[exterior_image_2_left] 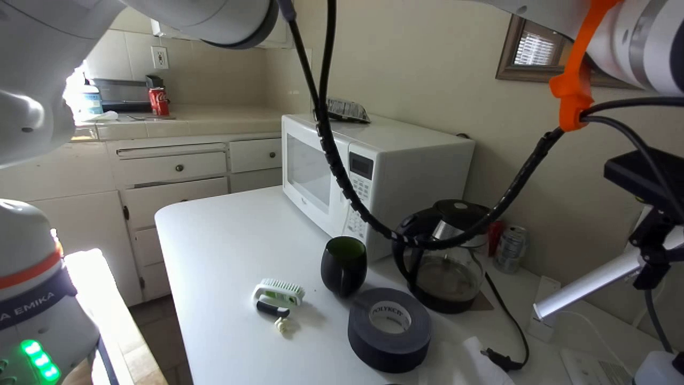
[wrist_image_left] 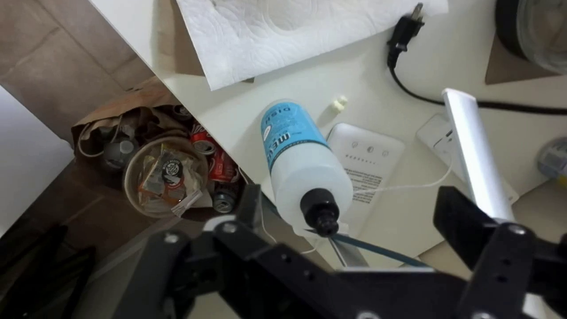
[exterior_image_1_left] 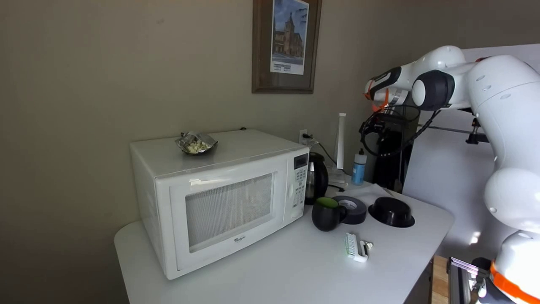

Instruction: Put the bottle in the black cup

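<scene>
The bottle (exterior_image_1_left: 358, 171) stands upright near the table's back corner. It has a blue label, a whitish translucent shoulder and a black cap. In the wrist view the bottle (wrist_image_left: 310, 170) is seen from above, its cap between the fingers but apart from them. Its top (exterior_image_2_left: 656, 369) shows at the lower right corner in an exterior view. My gripper (wrist_image_left: 350, 195) is open and empty above the bottle; in an exterior view it is dark and hard to make out. The black cup (exterior_image_1_left: 325, 218), green inside, stands upright beside the microwave; the cup (exterior_image_2_left: 343, 267) is outside the wrist view.
A black-handled kettle (exterior_image_2_left: 449, 278), a tape roll (exterior_image_2_left: 390, 342), an upturned black bowl (exterior_image_1_left: 392, 211) and a brush (exterior_image_1_left: 354, 247) lie around the cup. The microwave (exterior_image_1_left: 232, 211) stands behind. A white tube (wrist_image_left: 476, 155) rises beside the bottle. A paper towel (wrist_image_left: 283, 40) lies near the table edge.
</scene>
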